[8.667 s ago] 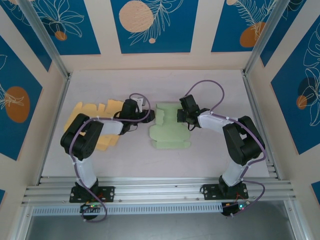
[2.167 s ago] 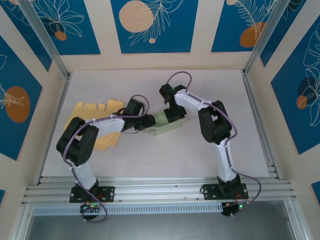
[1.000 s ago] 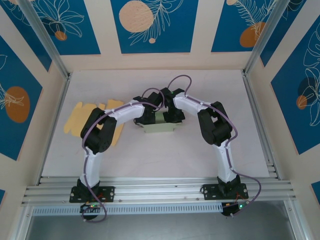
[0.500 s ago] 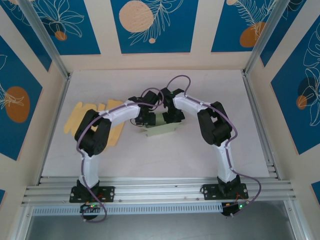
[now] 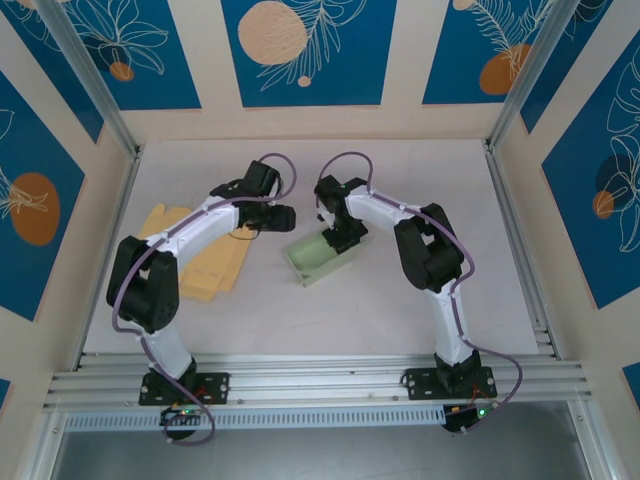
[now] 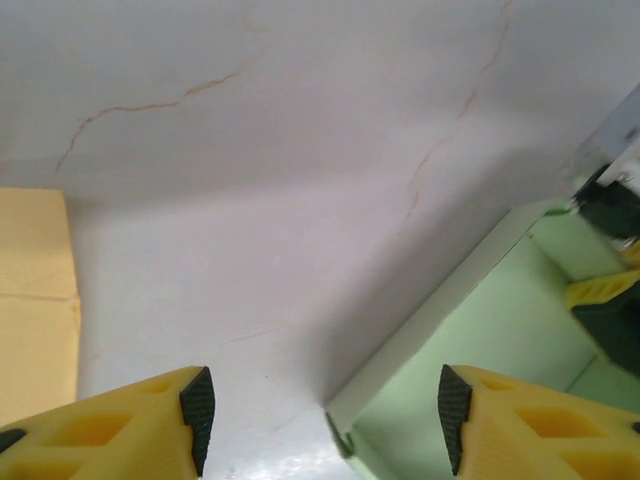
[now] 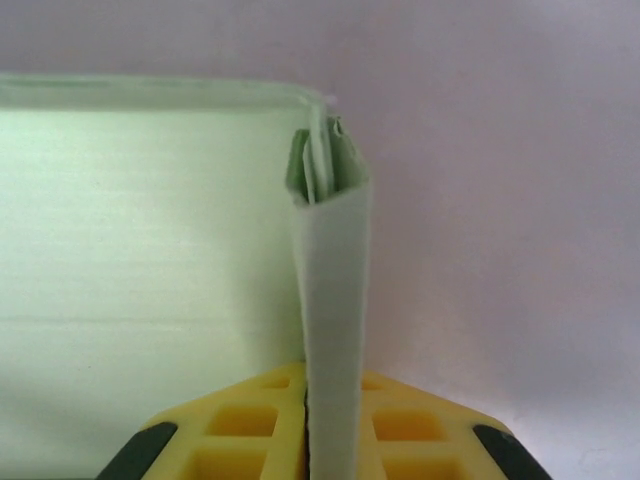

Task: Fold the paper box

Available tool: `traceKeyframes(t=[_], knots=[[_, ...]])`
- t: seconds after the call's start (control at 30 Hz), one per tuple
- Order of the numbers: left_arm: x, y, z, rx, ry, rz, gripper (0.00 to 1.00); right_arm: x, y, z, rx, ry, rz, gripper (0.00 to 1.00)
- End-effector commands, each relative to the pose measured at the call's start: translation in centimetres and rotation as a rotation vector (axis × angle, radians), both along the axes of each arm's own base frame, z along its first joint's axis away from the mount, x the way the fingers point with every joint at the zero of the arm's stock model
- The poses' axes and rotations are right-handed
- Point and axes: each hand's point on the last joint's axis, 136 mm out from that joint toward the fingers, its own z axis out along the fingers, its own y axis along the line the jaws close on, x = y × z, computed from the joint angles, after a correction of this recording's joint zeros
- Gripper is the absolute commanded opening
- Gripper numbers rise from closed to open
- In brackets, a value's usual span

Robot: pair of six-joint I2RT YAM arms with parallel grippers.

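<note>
Okay, center of the top view: green paper box [image 5: 318,260] sits on the counter [image 5: 400,300], my right fingers [image 5: 347,237] at its upper-right wall. The right wrist view shows them clamped on that folded wall. In the left wrist view my left fingers [image 6: 150,420] are spread apart at the bottom, box lower right, yellow sheet [image 6: 35,300] at the left edge.

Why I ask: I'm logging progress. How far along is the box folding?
Done: the green box stands as an open tray, walls up. In hand: the right gripper is shut on its doubled end wall; the left gripper is open, apart from the box. Remaining: whether every wall is tucked cannot be told; a yellow sheet lies flat.
</note>
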Motion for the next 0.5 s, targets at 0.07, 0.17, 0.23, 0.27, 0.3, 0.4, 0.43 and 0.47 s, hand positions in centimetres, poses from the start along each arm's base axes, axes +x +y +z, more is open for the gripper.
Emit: traceKeyframes(t=[0.07,0.17,0.23,0.27,0.3,0.4,0.43,0.47], knots=[[-1.4,-1.6,-1.7,0.000,0.014,-0.258,0.60,-0.1,1.9,0.1,0.054,0.030,0.089,0.20],[-1.7,-2.9,-2.4,-0.060,0.027,-0.299,0.54,0.1,2.2,0.5,0.063,0.025,0.083,0.26],[-2.1,-3.7,-2.9,-0.101,0.043,-0.323,0.51,0.2,2.2,1.0,0.067,0.020,0.078,0.30],[-2.6,-4.0,-3.2,-0.118,0.056,-0.336,0.50,0.3,2.3,1.2,0.068,0.016,0.072,0.33],[-2.9,-4.2,-3.4,-0.127,0.066,-0.344,0.50,0.4,2.3,1.5,0.069,0.011,0.069,0.35],[-3.6,-4.1,-4.4,-0.125,0.079,-0.351,0.50,0.5,2.5,2.4,0.092,-0.006,0.059,0.40],[-3.8,-4.0,-4.7,-0.120,0.088,-0.351,0.50,0.6,2.7,2.8,0.103,-0.009,0.055,0.42],[-3.9,-4.0,-5.0,-0.118,0.095,-0.353,0.50,0.7,2.8,3.2,0.115,-0.012,0.048,0.44]])
